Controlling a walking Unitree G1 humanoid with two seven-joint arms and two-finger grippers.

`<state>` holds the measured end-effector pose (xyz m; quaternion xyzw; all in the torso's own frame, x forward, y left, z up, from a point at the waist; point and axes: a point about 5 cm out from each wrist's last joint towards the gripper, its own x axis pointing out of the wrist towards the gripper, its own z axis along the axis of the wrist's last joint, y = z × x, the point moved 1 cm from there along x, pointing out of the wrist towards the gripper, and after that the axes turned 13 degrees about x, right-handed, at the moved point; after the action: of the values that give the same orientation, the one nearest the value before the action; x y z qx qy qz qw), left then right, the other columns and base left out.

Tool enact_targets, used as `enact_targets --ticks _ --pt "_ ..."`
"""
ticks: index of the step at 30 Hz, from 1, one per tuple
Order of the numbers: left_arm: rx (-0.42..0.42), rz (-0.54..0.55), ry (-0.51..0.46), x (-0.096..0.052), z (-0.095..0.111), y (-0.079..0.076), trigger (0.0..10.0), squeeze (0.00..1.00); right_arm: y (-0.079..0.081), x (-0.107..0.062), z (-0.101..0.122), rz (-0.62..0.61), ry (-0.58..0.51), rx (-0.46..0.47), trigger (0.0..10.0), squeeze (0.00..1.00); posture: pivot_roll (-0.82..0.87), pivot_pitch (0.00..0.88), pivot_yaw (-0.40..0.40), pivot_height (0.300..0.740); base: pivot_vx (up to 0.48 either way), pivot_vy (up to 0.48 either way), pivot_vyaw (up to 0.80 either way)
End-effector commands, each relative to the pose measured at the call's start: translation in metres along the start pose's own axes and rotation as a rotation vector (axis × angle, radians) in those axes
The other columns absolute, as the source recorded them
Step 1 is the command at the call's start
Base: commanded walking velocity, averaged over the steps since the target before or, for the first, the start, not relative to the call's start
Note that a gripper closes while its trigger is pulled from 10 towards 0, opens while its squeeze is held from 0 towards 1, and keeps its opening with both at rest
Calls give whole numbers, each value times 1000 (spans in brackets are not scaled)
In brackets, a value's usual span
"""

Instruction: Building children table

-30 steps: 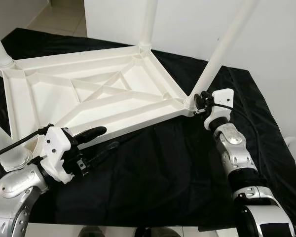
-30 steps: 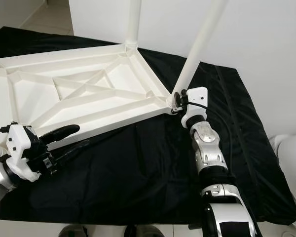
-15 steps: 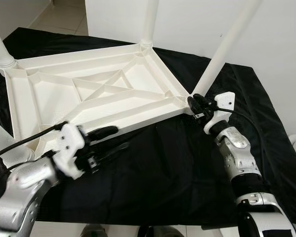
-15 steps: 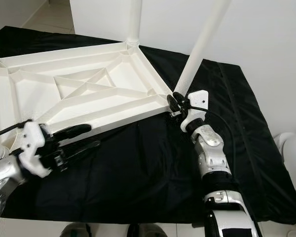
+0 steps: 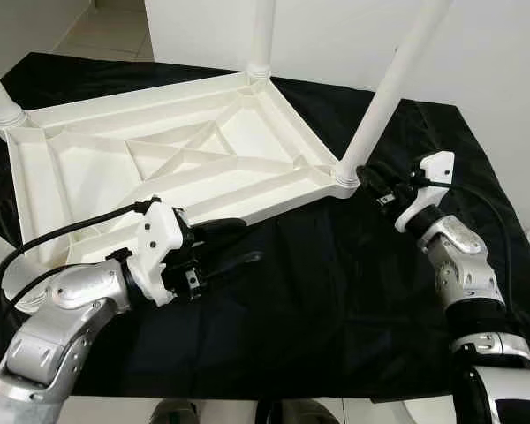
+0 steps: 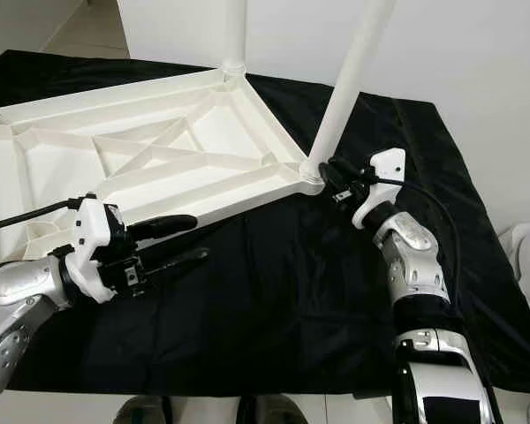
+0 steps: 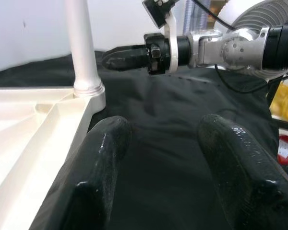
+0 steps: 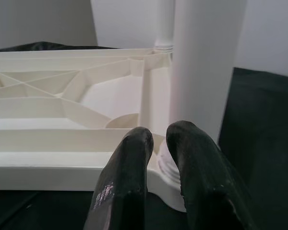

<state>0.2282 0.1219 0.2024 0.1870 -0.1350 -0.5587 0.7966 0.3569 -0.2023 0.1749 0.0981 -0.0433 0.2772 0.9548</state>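
While upturned table [image 5: 159, 159] lies on black cloth [image 5: 336, 291], fan [image 7: 273, 14] nearby.

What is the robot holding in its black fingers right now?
Nothing. The left gripper is open over the black cloth, beside the upside-down white table. The right gripper is shut and empty, next to the base of the near table leg.

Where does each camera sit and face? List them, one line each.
Eye views: on the head, looking down at the upturned white table on the black cloth, both arms showing.
Left wrist: along the open left gripper toward the right gripper.
Right wrist: along the right gripper's near-closed fingers at the leg.
All share that leg.
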Motion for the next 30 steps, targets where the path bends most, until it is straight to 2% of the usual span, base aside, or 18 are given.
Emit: enact_targets --ticks 1,7,9,11,13,20,24,30 --pt "-7 -231 -44 0 7 -17 10000 0 -1 3 4 35 4 24 10000 0 114 127 -55 740 0 0 0" --pt "-7 -249 -43 -2 9 -20 10000 0 8 10 3 106 16 51 10000 0 121 133 -54 740 0 0 0" --pt "-8 -258 -38 -2 10 -21 10000 0 15 17 3 153 32 57 10000 0 136 139 -55 740 0 0 0" --pt "-8 -258 -38 -2 10 -21 10000 0 15 17 3 153 32 57 10000 0 136 139 -55 740 0 0 0" --pt "-4 -256 -35 -1 9 -20 10000 0 15 25 4 164 51 35 10000 0 144 150 -58 740 0 0 0" --pt "-6 -254 -34 -1 10 -19 10000 0 -2 31 18 84 40 -22 10000 0 139 173 -59 740 0 0 0" --pt "-10 -254 -40 1 8 -17 10000 0 -22 33 38 -89 -19 -67 10000 0 126 194 -63 740 0 0 0" --pt "-15 -267 -55 3 11 -21 10000 0 -29 29 43 -154 -59 -73 10000 0 120 196 -58 740 0 0 0"
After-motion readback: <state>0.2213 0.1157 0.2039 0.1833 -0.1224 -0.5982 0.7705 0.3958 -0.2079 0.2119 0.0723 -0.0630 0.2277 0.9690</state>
